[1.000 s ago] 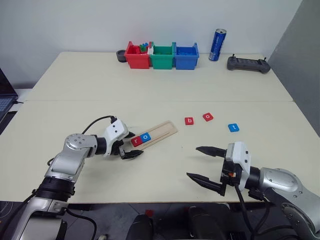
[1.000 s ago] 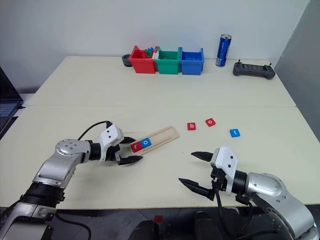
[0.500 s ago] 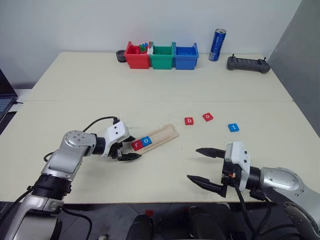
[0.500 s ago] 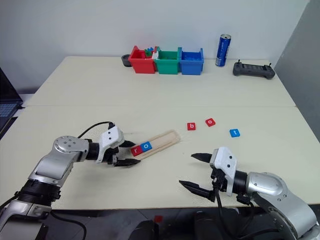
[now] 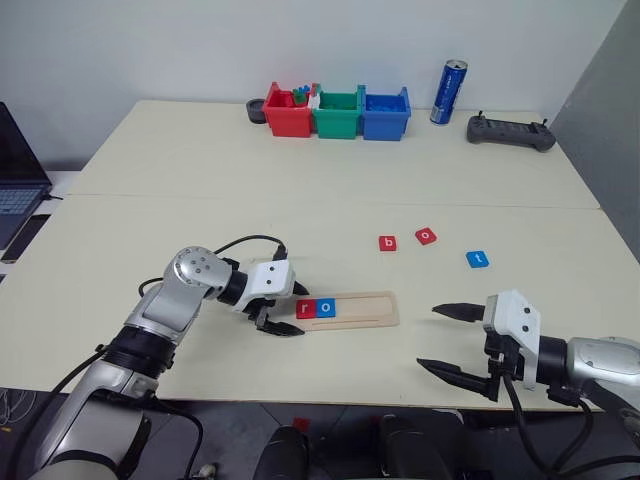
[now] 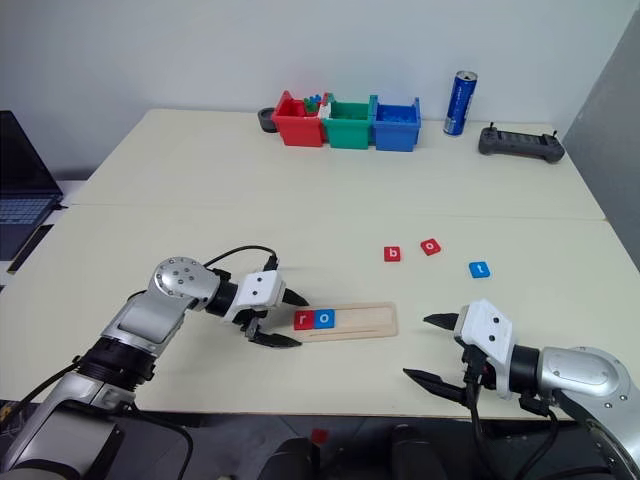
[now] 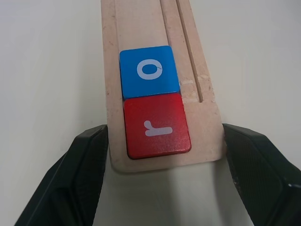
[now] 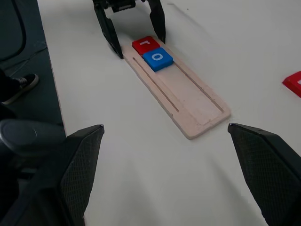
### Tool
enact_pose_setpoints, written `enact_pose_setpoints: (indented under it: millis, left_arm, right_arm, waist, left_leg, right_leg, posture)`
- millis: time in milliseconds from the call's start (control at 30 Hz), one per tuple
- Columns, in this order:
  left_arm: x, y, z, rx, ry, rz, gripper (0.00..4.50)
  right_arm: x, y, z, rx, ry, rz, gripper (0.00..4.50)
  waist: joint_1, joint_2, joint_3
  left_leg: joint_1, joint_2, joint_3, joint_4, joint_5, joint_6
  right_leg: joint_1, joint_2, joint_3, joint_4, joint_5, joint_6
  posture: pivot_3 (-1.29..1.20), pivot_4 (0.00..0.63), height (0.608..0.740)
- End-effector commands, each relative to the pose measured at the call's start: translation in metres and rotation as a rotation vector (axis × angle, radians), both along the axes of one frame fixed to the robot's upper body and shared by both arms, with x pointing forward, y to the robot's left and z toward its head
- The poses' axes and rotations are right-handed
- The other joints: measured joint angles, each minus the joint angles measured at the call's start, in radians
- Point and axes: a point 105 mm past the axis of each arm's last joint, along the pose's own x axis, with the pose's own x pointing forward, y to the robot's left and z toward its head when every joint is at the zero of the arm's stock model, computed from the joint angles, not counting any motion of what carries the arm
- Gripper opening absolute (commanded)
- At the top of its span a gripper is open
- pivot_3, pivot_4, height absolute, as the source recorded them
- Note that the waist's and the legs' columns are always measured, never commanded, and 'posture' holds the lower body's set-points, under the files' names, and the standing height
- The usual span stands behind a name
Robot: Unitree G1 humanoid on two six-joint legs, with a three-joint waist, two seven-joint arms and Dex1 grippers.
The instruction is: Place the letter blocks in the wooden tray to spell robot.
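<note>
In the head views, the left gripper (image 5: 278, 313) straddled the near end of the wooden tray (image 5: 365, 309), jaws apart on either side, the red r block (image 5: 306, 308) and blue o block (image 5: 326, 308) seated just beyond them. The red b block (image 5: 388, 243), red o block (image 5: 426, 236) and blue t block (image 5: 477, 259) lay loose on the worktop (image 5: 300, 200), well beyond the right gripper (image 5: 447, 340), whose jaws stood wide and empty. By appearance 2 of 5 letters were placed; b came next, calling for a reach by the right gripper.

The left wrist view showed the tray's end between the jaws, whether touching unclear.

The right wrist view showed the tray ahead.

A second earlier the tray lay angled; now it lay square.
</note>
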Motion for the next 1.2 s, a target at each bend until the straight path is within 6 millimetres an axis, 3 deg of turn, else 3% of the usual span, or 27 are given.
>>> enact_pose_setpoints:
  millis: [33, 400, 767, 867, 1200]
  left_arm:
    - [-0.002, -0.013, -0.014, 0.041, 0.017, -0.060, 3.46]
    - [0.006, -0.041, -0.010, 0.023, 0.004, -0.139, 3.46]
    - [0.003, -0.052, -0.006, -0.016, 0.035, -0.152, 3.46]
    - [0.008, -0.053, -0.003, -0.025, 0.011, -0.135, 4.48]
    - [0.014, -0.040, 0.018, -0.090, -0.050, -0.082, 4.48]
  right_arm:
    - [-0.004, -0.004, 0.006, -0.024, -0.038, 0.004, 4.50]
    - [-0.011, -0.011, -0.002, -0.042, -0.037, -0.029, 4.50]
    - [-0.010, -0.018, -0.001, -0.053, -0.039, -0.065, 4.50]
    - [-0.008, -0.018, -0.001, -0.055, -0.042, -0.063, 4.50]
    - [-0.001, -0.015, 0.008, -0.035, -0.059, -0.038, 4.50]
  waist:
    - [0.002, 0.000, 0.000]
    - [0.002, 0.000, 0.000]
    - [0.000, 0.000, 0.000]
    - [0.000, 0.000, 0.000]
    - [-0.003, -0.001, 0.000]
  left_leg:
    - [0.000, 0.000, 0.000, 0.000, 0.000, 0.000]
    - [0.001, 0.000, 0.000, 0.001, 0.000, 0.000]
    - [0.002, 0.000, -0.001, 0.001, 0.000, 0.000]
    - [0.001, 0.000, -0.001, 0.001, 0.000, 0.000]
    - [0.002, 0.000, -0.001, 0.001, 0.000, 0.000]
  right_leg:
    - [0.000, 0.000, 0.000, 0.000, 0.000, 0.000]
    - [0.002, 0.000, 0.000, 0.000, 0.000, 0.000]
    - [0.003, 0.000, 0.000, 0.000, 0.000, 0.000]
    - [0.003, 0.000, 0.000, 0.000, 0.000, 0.000]
    - [0.002, 0.000, 0.000, 0.001, 0.000, 0.000]
  posture:
    - [0.00, 0.150, 0.740]
    - [0.00, 0.150, 0.740]
    - [0.00, 0.150, 0.740]
    - [0.00, 0.150, 0.740]
    - [0.00, 0.150, 0.740]
